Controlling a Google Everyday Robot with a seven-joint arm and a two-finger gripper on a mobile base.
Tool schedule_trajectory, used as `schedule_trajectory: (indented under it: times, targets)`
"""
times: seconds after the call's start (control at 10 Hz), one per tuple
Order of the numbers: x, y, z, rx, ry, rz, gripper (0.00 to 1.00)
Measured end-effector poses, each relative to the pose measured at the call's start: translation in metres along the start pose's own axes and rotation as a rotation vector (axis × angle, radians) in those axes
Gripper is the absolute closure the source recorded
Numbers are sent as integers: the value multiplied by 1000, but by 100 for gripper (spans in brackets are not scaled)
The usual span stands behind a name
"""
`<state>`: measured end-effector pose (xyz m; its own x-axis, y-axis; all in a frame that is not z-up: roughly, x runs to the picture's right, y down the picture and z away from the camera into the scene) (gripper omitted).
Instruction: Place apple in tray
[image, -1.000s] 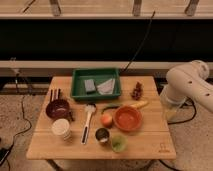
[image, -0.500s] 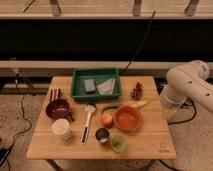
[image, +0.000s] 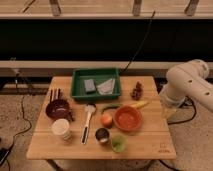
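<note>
At right table edge: gripper (image: 169, 106) hangs below bulky smooth white arm (image: 187, 82), pale, hard to make out; how far open and whether holding anything, cannot tell. Arm cut off by right border. Small round orange-red apple (image: 106, 120) well left of gripper, on wooden tabletop (image: 150, 137), just beside round orange bowl (image: 128, 118). Green rectangular plastic tray (image: 75, 85), raised walls, farther left and back; grey block (image: 89, 85) inside.
</note>
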<state>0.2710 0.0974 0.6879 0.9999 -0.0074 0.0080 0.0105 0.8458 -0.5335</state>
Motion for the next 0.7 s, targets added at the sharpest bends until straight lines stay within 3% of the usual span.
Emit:
schedule_trajectory:
  times: [0.2, 0.7]
  targets:
    - [-32, -13, -1, 8, -28, -70, 35]
    - [-150, -46, 3, -3, -134, -278, 35]
